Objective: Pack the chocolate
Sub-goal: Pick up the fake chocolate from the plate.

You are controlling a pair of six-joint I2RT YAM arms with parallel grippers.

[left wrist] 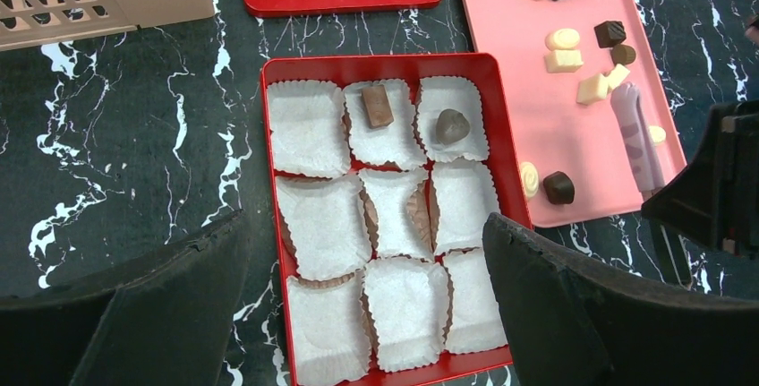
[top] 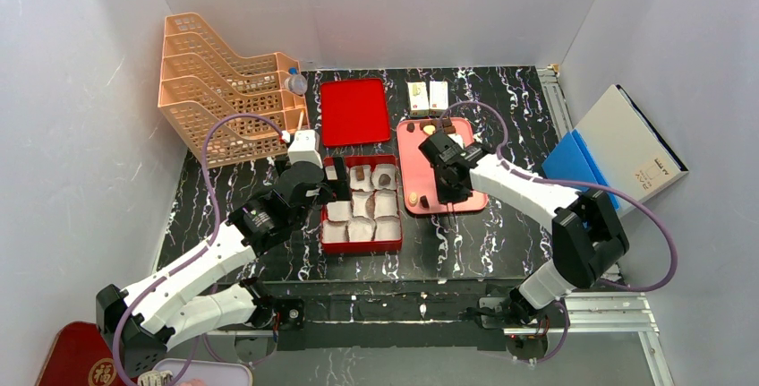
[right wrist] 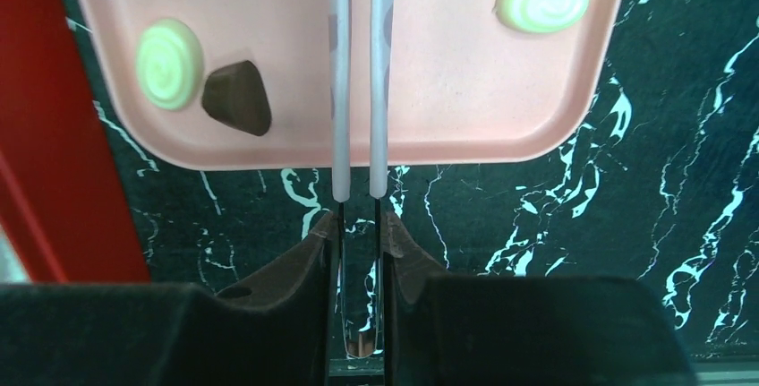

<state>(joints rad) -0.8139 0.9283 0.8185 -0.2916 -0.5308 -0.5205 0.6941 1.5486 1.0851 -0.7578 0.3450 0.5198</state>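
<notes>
Several chocolate pieces, dark and pale, lie on the pink tray [left wrist: 573, 135]. Close to its near edge are a pale swirl [right wrist: 168, 62], a dark lump [right wrist: 237, 97] and another pale swirl [right wrist: 542, 1]. The red box [left wrist: 268, 189] holds white paper cups; a brown bar [left wrist: 377, 106] and a dark round piece [left wrist: 452, 125] sit in two far-row cups. My right gripper [right wrist: 360, 225] [top: 447, 187] is shut on tongs [right wrist: 337, 90] that reach over the tray, their tips out of the wrist view. My left gripper [left wrist: 365, 225] [top: 336, 182] hangs open above the box's far left corner.
A red lid [top: 353, 111] lies behind the box. A peach wire rack [top: 224, 90] with a small bottle [top: 295, 81] stands at the back left. Two small white cartons [top: 428, 95] sit behind the tray. A blue and white box [top: 618, 144] leans off the table's right edge.
</notes>
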